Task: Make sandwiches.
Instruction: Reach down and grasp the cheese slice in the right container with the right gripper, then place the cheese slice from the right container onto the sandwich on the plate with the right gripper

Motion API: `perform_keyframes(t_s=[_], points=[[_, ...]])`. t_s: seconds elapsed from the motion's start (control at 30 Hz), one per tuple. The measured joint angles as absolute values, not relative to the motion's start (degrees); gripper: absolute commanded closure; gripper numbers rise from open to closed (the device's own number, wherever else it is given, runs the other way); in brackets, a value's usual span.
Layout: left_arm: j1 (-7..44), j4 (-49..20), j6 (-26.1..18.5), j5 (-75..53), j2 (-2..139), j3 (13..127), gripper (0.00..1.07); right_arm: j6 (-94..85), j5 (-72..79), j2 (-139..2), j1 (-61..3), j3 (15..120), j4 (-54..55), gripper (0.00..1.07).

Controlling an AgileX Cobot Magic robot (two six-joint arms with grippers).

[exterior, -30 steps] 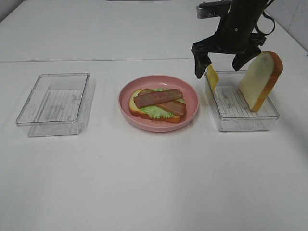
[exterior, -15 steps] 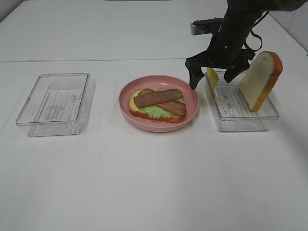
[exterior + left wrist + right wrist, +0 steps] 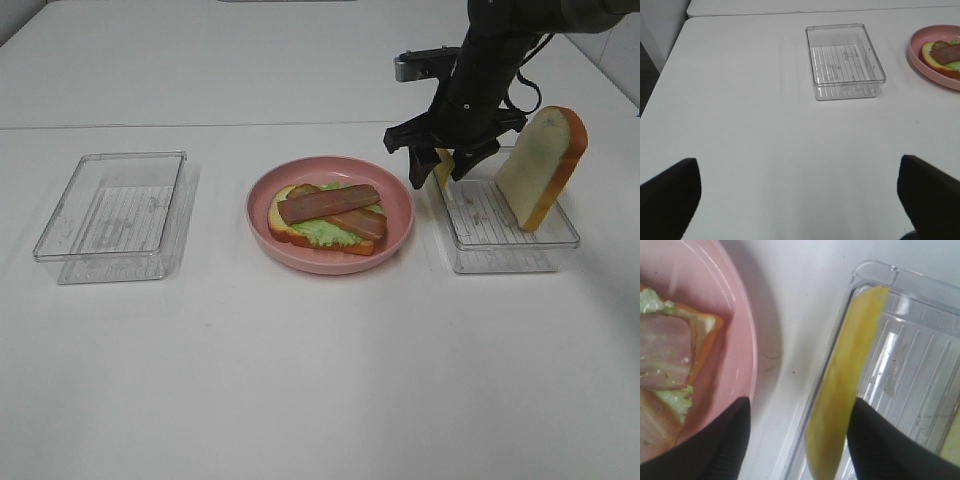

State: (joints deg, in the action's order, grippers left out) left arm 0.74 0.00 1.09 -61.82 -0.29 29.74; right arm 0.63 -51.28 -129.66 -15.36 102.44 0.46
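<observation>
An open sandwich (image 3: 328,216) of bread, green lettuce and two bacon strips lies on the pink plate (image 3: 330,265). A yellow cheese square (image 3: 443,166) leans on edge against the left wall of the right clear tray (image 3: 510,240). A bread slice (image 3: 541,165) stands at that tray's right end. My right gripper (image 3: 438,176) is half open and low over the cheese, one finger on each side. In the right wrist view the cheese (image 3: 842,385) stands between the fingers (image 3: 725,440) with a gap on both sides. My left gripper (image 3: 800,200) is open and empty over bare table.
An empty clear tray (image 3: 112,215) sits at the left, also in the left wrist view (image 3: 846,62). The plate's edge (image 3: 925,60) shows at that view's right. The right arm hangs over the gap between plate and right tray.
My right gripper has dropped and shifted slightly left, down around the cheese square, with its fingers drawn closer together. Sandwich, bread slice and trays have not moved.
</observation>
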Motion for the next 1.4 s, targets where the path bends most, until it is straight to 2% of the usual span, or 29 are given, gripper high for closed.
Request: perform_keyframes(t_s=[0.03,0.07,0.1,0.13,0.17,0.23,0.73,1.4], points=[[0.7,0.0,1.1,-61.8,-0.3,29.7,0.06,1.1,-50.9,-129.5,-15.4,102.4,0.0,0.74],[0.7,0.0,1.1,-61.8,-0.3,29.7,0.06,1.1,-50.9,-129.5,-15.4,102.4,0.0,0.74],[0.7,0.0,1.1,-61.8,-0.3,29.7,0.06,1.5,-50.9,-129.5,-15.4,102.4,-0.3,0.8],[0.7,0.0,1.1,-61.8,-0.3,29.7,0.06,2.7,-50.9,-129.5,-15.4,102.4,-1.3,0.96],[0.7,0.0,1.1,-61.8,-0.3,29.7,0.06,2.7,-50.9,-129.5,-15.4,102.4,-1.3,0.96],[0.7,0.0,1.1,-61.8,-0.3,29.7,0.06,3.9,-50.9,-129.5,-15.4,102.4,-3.3,1.07],[0.7,0.0,1.1,-61.8,-0.3,29.7,0.06,4.2,-51.6,-128.6,-15.4,102.4,-5.0,1.07],[0.7,0.0,1.1,-61.8,-0.3,29.7,0.06,3.7,-59.6,-113.0,-15.4,102.4,-4.4,1.07]])
